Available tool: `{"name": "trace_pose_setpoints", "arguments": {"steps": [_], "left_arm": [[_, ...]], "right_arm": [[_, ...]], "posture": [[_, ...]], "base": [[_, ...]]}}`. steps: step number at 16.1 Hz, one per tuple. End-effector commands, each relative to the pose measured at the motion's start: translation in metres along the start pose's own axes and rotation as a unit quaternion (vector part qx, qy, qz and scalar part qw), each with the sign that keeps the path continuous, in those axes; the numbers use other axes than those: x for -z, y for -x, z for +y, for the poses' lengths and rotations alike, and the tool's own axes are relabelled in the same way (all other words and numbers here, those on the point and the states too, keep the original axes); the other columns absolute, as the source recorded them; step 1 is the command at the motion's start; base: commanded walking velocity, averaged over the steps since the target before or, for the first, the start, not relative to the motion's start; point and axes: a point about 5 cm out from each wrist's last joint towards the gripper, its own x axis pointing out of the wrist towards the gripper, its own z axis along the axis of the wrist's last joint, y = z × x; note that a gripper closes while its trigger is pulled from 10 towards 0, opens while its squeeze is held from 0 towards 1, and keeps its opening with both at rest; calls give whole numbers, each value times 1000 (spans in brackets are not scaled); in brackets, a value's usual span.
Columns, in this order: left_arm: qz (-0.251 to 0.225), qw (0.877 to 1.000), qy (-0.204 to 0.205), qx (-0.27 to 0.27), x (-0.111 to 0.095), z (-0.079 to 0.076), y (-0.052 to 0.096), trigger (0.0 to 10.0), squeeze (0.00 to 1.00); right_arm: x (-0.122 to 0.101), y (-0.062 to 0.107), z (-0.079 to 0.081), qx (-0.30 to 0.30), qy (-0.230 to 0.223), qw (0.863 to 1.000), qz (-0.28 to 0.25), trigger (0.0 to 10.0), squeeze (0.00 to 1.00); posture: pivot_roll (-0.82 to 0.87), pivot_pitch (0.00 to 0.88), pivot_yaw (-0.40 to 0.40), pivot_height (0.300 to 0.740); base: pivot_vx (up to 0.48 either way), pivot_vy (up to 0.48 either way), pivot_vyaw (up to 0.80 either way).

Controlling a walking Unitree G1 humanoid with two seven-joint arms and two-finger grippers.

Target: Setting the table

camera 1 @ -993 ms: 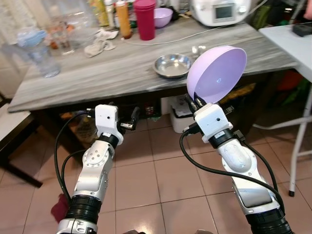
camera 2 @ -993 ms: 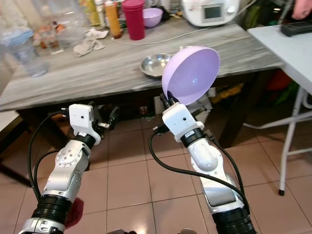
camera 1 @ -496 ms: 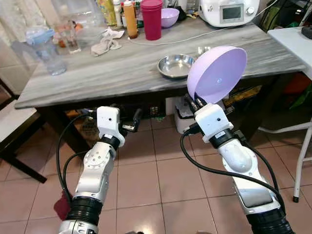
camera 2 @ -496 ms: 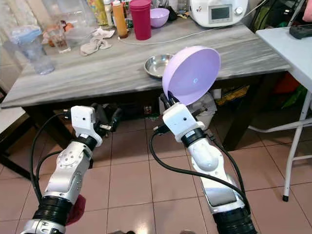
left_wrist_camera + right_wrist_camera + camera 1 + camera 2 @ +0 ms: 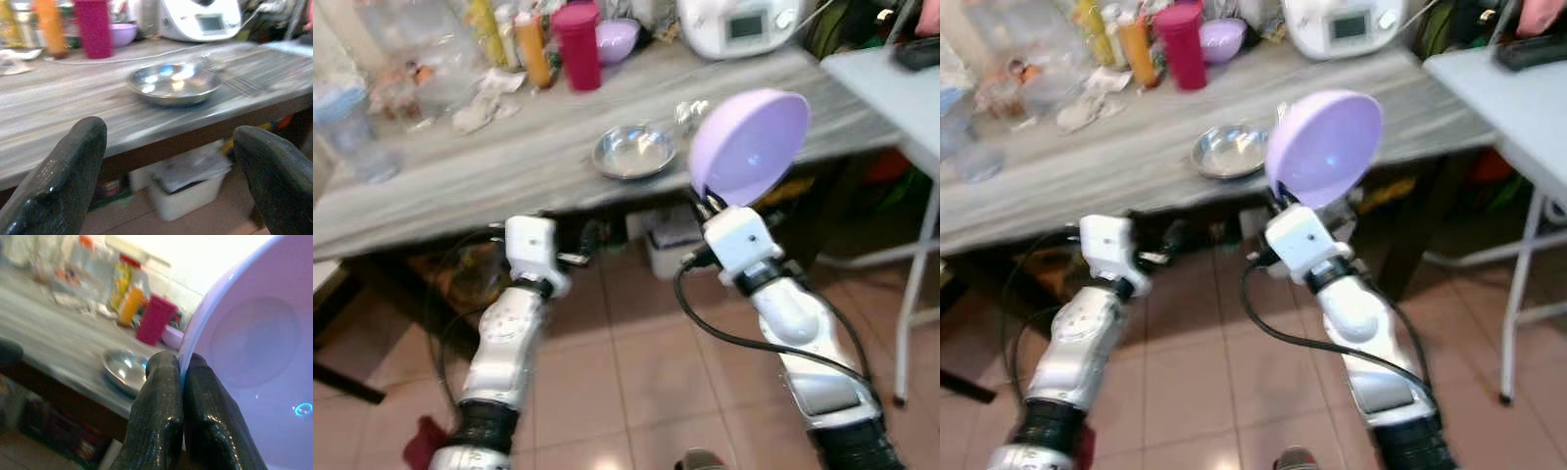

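Steel bowl [image 5: 633, 152] on grey table [image 5: 460, 186]

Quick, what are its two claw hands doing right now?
Left gripper: open, holding nothing.
Right gripper: shut on the rim of the purple bowl.

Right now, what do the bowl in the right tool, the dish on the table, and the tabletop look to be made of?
Lilac bowl, pinched by its rim in the right tool: likely plastic, smooth, opaque, soft sheen with one small glint.
Silver dish: probably stainless steel, mirror-like, reflecting light.
Tabletop: grey with streaked grain, matte; wood or laminate, cannot tell which.
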Motion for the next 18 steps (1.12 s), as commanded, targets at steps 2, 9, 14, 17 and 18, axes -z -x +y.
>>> {"name": "trace_pose_setpoints", "arguments": {"steps": [2,9,14,17,18], "left_arm": [[0,1000,-11,-13,-2,11,3,10000,0],[-13,1000,-6,-1,-7,2,1,10000,0],[-18,1000,-6,2,-10,0,1,10000,0],[-23,1000,-10,8,-13,-2,1,10000,0],[-24,1000,-11,9,-14,-3,1,10000,0]], "right_arm": [[-9,-4,2,-3,-4,1000,-19,10000,0],[-15,-6,0,-8,8,999,-34,10000,0],[-14,-4,0,-11,10,999,-32,10000,0],[-14,-5,0,-11,9,999,-33,10000,0],[-14,-5,0,-11,9,999,-32,10000,0]], "posture": [[-253,92,95,740],[-256,86,91,740],[-257,87,93,740],[-257,85,91,740],[-258,84,90,740]], "base": [[401,0,0],[401,0,373],[402,0,259],[393,0,675],[375,0,0]]}}
